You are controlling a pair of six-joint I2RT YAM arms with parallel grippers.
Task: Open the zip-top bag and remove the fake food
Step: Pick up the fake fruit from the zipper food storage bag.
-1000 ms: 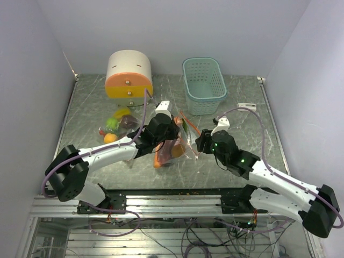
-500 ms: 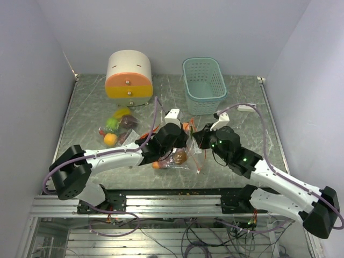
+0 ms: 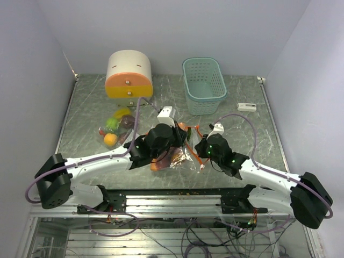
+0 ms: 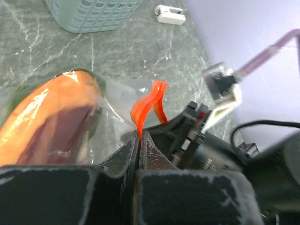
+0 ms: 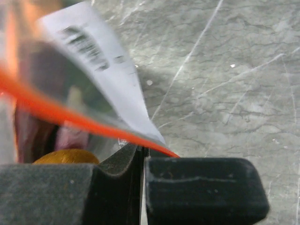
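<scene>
Left claw (image 4: 139, 139), right claw (image 5: 142, 153): both closed

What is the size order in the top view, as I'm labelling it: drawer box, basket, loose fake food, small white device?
1. Drawer box and basket: they look about alike, so no ranking between them.
2. Loose fake food, taken as one pile.
3. Small white device, clearly smallest.

Grey table (image 3: 242, 134) carries drawer box (image 3: 129, 78), basket (image 3: 204, 86), toy fruits (image 3: 115, 129).
</scene>
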